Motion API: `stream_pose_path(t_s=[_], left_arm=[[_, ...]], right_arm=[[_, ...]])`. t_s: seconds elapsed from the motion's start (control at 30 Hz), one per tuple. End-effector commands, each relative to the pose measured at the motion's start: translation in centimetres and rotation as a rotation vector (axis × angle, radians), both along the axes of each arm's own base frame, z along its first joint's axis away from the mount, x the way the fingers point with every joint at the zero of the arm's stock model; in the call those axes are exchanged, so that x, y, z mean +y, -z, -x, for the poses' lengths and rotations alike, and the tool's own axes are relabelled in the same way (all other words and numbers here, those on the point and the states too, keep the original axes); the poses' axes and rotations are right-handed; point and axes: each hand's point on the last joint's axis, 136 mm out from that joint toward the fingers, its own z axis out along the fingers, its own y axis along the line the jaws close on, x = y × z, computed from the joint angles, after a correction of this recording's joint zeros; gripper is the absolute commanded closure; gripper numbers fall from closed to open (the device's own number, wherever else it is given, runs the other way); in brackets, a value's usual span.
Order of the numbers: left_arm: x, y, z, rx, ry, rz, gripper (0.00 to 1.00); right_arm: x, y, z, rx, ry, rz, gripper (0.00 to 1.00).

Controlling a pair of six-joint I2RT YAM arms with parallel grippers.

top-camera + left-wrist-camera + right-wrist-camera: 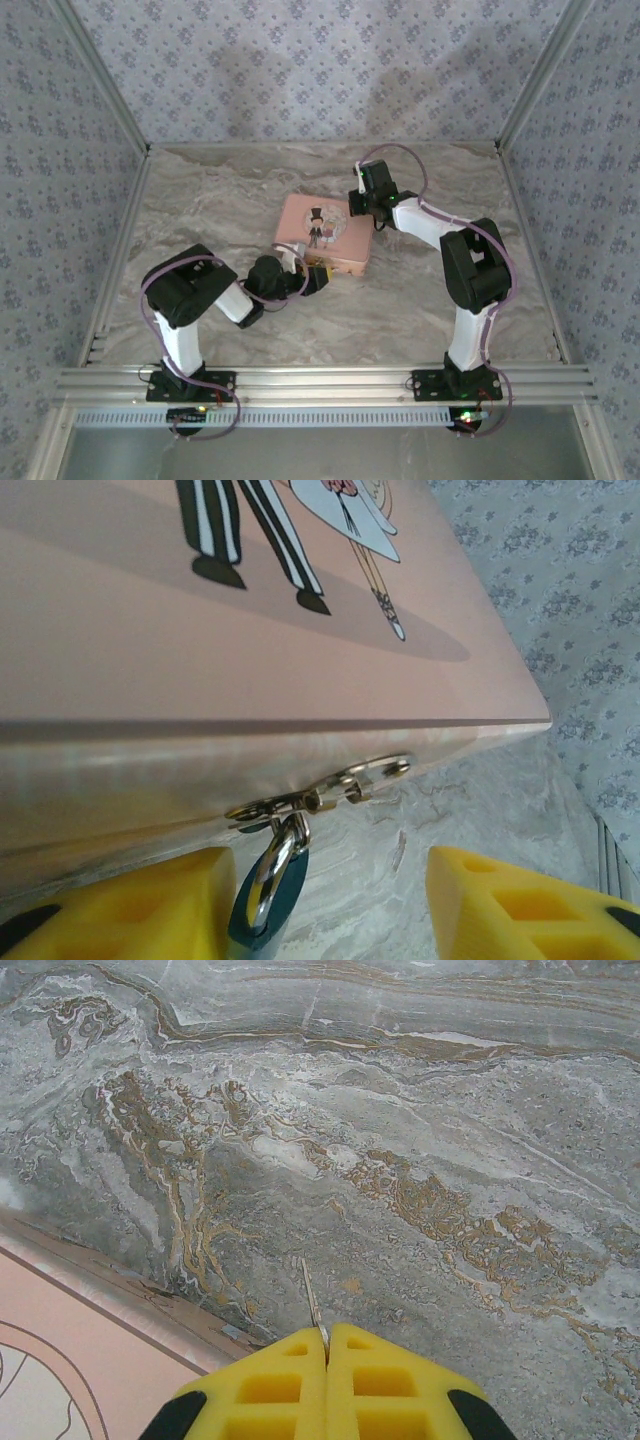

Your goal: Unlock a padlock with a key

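Pink tin (300, 650), lid picture partly seen. Metal hasp (320, 792) on tin's front wall. Teal padlock (266, 925) hangs from hasp by silver shackle (277, 862). Left pincer (330, 890) below tin, yellow fingers (130, 905) spread; padlock just beside one, well apart from the other. Marble bench (450, 800) under tin.

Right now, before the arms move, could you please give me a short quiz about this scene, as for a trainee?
1. True or false: the right gripper is shut on the key.
2. Where is the padlock? A: hanging from the clasp of the pink tin; B: lying loose beside it; C: held by the right gripper.
3. Fill in, open or shut: the left gripper stands ___, with the padlock between its fingers.
Key: 1 true; 2 A; 3 open.
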Motion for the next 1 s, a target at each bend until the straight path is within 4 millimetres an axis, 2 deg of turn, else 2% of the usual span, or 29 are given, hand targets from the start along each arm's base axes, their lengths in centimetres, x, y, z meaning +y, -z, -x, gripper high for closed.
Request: stream_pose_path(t_s=[0.0,0.2,0.3,0.37,0.53,0.6,0.73,0.97], left_arm=[[-0.1,-0.6,-0.1,-0.021,0.011,-0.002,0.51],[0.0,0.1,0.1,0.000,0.021,-0.016,0.60],[0.0,0.0,-0.1,-0.001,0.021,-0.014,0.71],[-0.2,-0.2,-0.3,0.005,0.028,-0.008,0.73],[-0.6,-0.5,-0.3,0.019,0.049,-0.010,0.88],[-0.5,-0.5,-0.4,0.035,0.048,-0.017,0.89],[-0.7,-0.6,-0.2,0.071,0.064,-0.045,0.99],[-0.9,-1.2,0.0,0.138,0.076,-0.075,1.00]], right_arm=[[0.4,2.7,2.4,0.110,-0.039,0.026,1.00],[0.3,2.6,2.4,0.108,-0.038,0.027,1.00],[0.3,2.5,2.5,0.106,-0.039,0.025,1.00],[0.3,2.4,2.5,0.104,-0.040,0.025,1.00],[0.2,2.0,2.5,0.096,-0.041,0.024,1.00],[0.1,1.7,2.4,0.093,-0.040,0.021,1.00],[-0.5,0.6,1.7,0.077,-0.030,0.010,1.00],[-3.2,-3.8,-0.2,0.011,0.028,-0.041,1.00]])
